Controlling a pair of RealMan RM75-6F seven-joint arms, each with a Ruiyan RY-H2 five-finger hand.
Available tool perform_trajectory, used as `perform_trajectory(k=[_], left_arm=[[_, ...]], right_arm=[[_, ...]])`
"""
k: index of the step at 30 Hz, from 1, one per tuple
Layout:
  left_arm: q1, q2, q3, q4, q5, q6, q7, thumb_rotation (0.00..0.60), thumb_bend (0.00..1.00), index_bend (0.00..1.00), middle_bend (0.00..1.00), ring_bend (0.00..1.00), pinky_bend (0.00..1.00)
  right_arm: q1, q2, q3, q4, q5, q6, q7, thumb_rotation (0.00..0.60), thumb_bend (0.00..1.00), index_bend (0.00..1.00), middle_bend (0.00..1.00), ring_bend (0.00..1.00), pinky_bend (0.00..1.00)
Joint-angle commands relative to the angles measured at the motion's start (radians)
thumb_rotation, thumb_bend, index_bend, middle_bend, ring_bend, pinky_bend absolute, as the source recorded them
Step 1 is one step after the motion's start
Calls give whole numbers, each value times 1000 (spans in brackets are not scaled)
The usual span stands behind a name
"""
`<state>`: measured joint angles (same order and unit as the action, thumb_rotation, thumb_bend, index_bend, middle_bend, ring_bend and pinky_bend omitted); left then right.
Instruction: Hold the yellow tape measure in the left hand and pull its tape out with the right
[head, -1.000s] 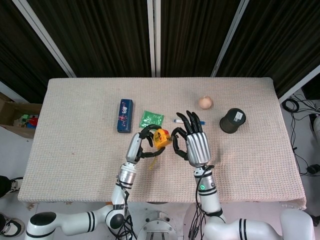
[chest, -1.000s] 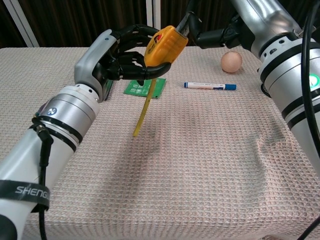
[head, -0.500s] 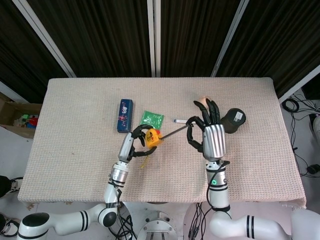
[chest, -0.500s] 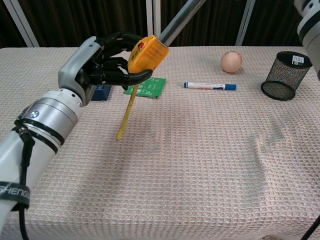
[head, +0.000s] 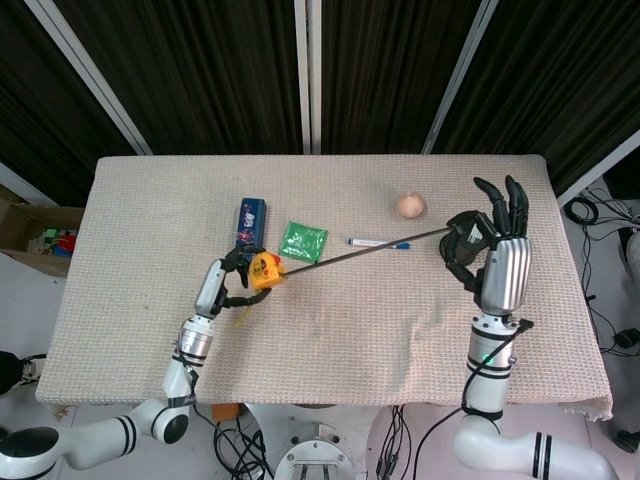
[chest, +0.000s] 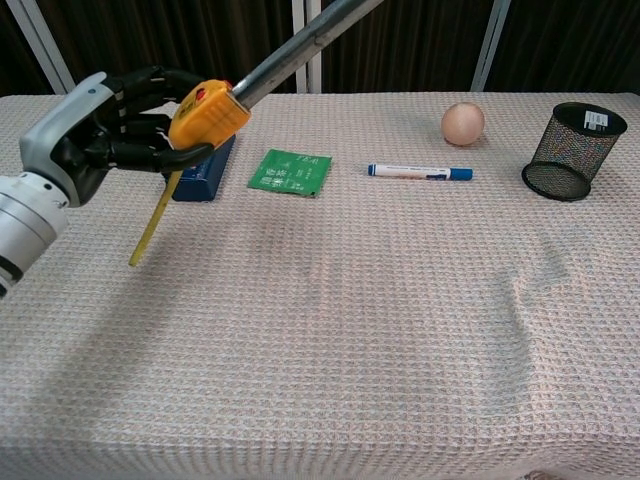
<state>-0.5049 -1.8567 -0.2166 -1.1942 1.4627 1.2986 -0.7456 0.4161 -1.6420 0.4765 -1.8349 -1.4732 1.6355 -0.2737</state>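
My left hand (head: 222, 284) (chest: 100, 130) grips the yellow tape measure (head: 264, 271) (chest: 207, 112) above the left half of the table. A yellow strap (chest: 153, 218) dangles from the case. The tape (head: 365, 248) (chest: 300, 45) runs out straight from the case to the right. Its far end is pinched in my right hand (head: 487, 250), which is raised over the table's right side with its other fingers spread. The chest view does not show the right hand.
On the beige cloth table (chest: 350, 330) lie a blue box (head: 249, 224) (chest: 203, 168), a green packet (head: 303, 240) (chest: 291, 171), a blue-capped pen (head: 378, 242) (chest: 418, 172) and an egg (head: 411, 206) (chest: 463, 122). A black mesh cup (chest: 573, 138) stands at the right.
The two hands have moved apart: the left with the case to the left, the right further right. The tape between them has grown much longer.
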Motion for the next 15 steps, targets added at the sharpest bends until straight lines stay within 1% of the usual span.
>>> perform_trajectory(k=[1,5,8,11,15], left_arm=[[9,35,24,16,19,-9,-51,600,409,679,676,590,685],[15,66,44,35,35,-9,-114,600,410,680,676,590,685],[18,77,58,45,44,-7,-135,600,410,681,677,590,686],[20,82,69,46,52,-3,-135,600,410,683,678,591,685],[20,84,72,41,54,3,-130,600,410,683,679,591,686]], right_arm=[[-17,28,18,-23,1,23,32,600,575,736,211,0,0],[-34,66,34,-53,17,34,70,600,574,741,214,0,0],[-43,85,35,-67,26,38,85,600,579,747,216,0,0],[-45,94,31,-71,29,40,87,600,580,749,217,0,0],[-44,97,29,-73,33,44,89,600,579,750,217,0,0]])
